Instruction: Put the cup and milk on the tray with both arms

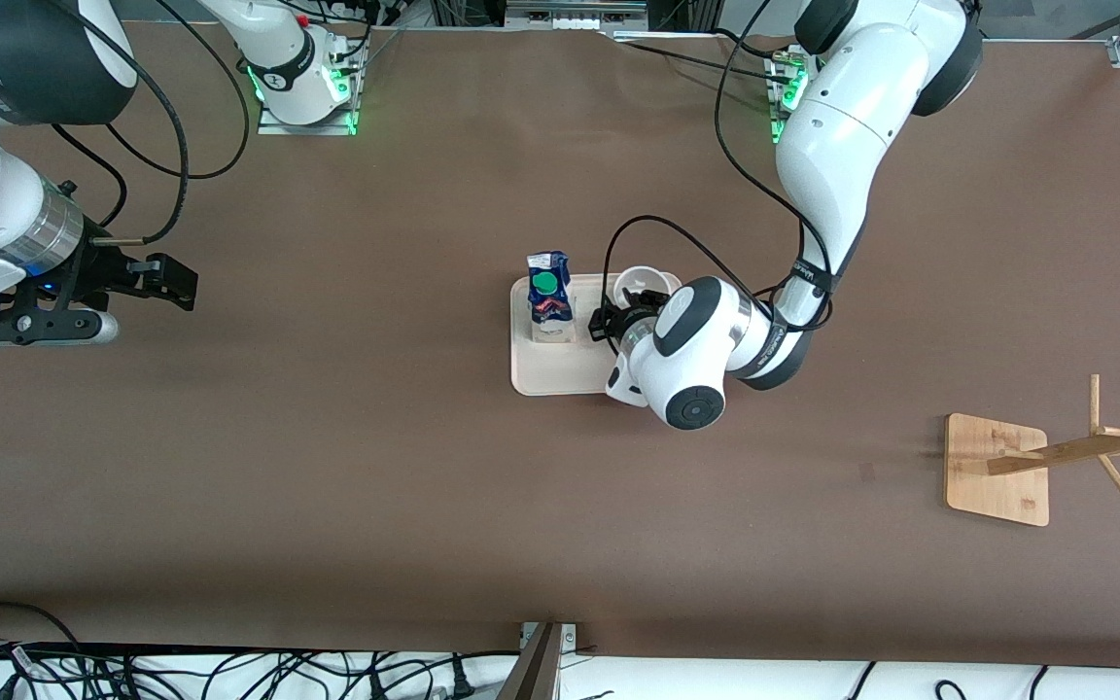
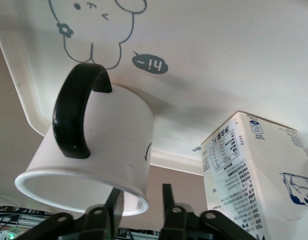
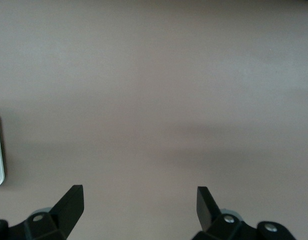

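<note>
We see the cup standing on the tray, at the tray's corner toward the left arm's end and farther from the front camera; its black handle shows in the left wrist view, rim toward that camera. The milk stands upright on the same tray, just beside the cup toward the right arm's end, green cap on top. In the left wrist view we see the rabbit drawing and a small "hi" bubble printed on the tray under the cup.

Left tool sits low over the tray right at the cup; its two fingers straddle the cup's rim with a narrow gap, one on each side of the wall. They are opening, letting go of the wall. The left arm's wrist covers the tray corner nearest the front camera, so it blocks the way to the cup from that side.

Right tool hangs over bare brown surface at the right arm's end, well apart from the tray, fingers spread wide, nothing between them; this arm moves slowly.

A wooden rack with its square base stands near the left arm's end, well apart from the tray
</note>
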`<state>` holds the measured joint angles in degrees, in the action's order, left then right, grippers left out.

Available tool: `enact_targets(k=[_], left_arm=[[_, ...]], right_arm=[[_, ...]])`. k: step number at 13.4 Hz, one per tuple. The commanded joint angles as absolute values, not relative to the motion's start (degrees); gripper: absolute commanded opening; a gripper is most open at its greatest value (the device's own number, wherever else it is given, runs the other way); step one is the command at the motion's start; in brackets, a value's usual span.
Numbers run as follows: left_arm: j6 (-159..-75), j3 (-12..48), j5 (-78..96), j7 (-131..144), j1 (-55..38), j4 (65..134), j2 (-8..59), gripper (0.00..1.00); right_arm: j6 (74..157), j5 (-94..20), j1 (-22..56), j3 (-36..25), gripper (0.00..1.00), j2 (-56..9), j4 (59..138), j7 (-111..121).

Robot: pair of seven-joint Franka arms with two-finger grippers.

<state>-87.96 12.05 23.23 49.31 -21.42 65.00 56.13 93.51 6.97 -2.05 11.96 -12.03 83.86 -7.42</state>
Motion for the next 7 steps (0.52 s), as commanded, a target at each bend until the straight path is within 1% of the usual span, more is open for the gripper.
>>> enact_targets(k=[1, 2, 3, 4, 5, 6, 7], left_arm=[[-87.63, 11.69, 23.38, 49.39, -21.27, 64.69, 54.5, 1.0], [-86.41, 11.69, 23.29, 49.39, -20.49, 64.25, 53.19, 1.0], [-84.66, 11.69, 23.12, 49.13, -19.61, 63.73, 51.43, 1.0], [-82.55, 11.69, 23.03, 49.04, -18.29, 62.5, 49.33, 1.0], [-81.14, 11.69, 23.03, 48.61, -16.98, 61.88, 47.74, 1.0], [-80.86, 11.69, 22.94, 47.3, -15.57, 61.88, 46.07, 1.0], [-80.86, 11.6, 21.11, 45.2, -14.34, 61.87, 43.79, 1.0]], right_arm=[[93.69, 7.03, -2.9, 11.34, 1.0, -10.9, 84.73, -5.63], [93.52, 6.68, -2.81, 10.47, 1.0, -10.99, 84.55, -5.71], [93.17, 4.24, -2.55, 8.63, 1.0, -11.33, 82.38, -5.63], [93.08, 1.61, -0.29, 5.05, 1.0, -11.42, 81.57, -5.36], [93.25, 0.8, 5.13, -1.17, 1.0, -11.43, 81.48, -4.93], [93.25, 0.7, 7.88, -4.71, 1.0, -11.43, 81.47, -4.57], [93.25, 0.7, 7.91, -4.83, 1.0, -11.34, 81.56, -4.22]])
